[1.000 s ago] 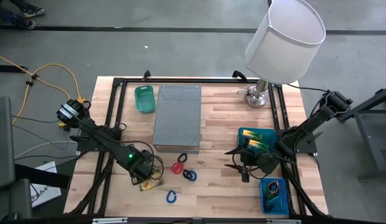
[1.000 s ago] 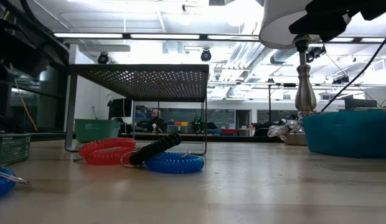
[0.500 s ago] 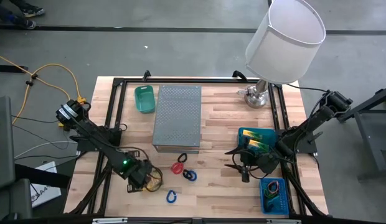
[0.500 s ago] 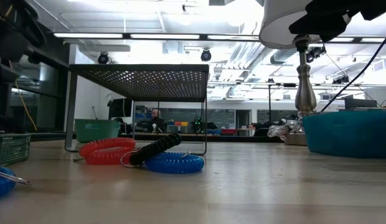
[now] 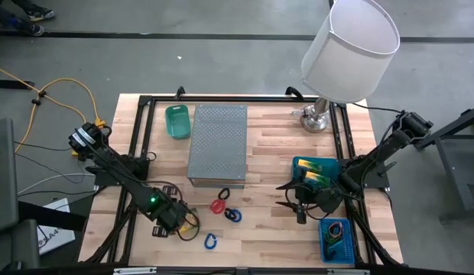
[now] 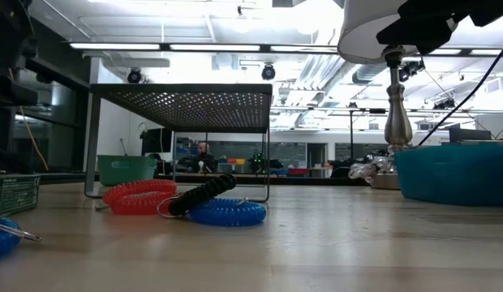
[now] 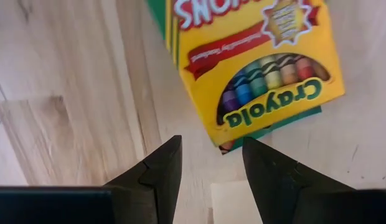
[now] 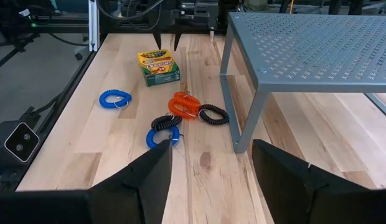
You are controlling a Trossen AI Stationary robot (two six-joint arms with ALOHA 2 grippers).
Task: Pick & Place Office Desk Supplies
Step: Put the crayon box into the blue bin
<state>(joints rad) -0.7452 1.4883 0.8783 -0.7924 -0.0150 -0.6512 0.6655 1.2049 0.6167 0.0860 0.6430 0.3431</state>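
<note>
A yellow-green crayon packet (image 7: 255, 68) lies flat on the table near its near-left corner, also seen as packet (image 8: 159, 67) and packet (image 5: 189, 224). My left gripper (image 7: 211, 155) is open and points down just to the table's left of that packet, touching nothing. Red loop (image 8: 185, 104), black loop (image 8: 213, 114) and blue loop (image 8: 162, 137) lie bunched in front of the shelf; another blue loop (image 8: 114, 98) lies apart. My right gripper (image 8: 211, 168) hangs open over the table's right half, as gripper (image 5: 298, 205).
Grey perforated shelf (image 5: 217, 145) stands mid-table, with a green bin (image 5: 176, 121) to its left. Lamp (image 5: 348, 46) is at the far right. A blue bin (image 5: 302, 163) holds packets; a second blue bin (image 5: 336, 238) near the right corner holds bands.
My left gripper has moved a short way toward the table's near edge, staying to the left of the crayon packet. The packet and loops have stayed in place.
</note>
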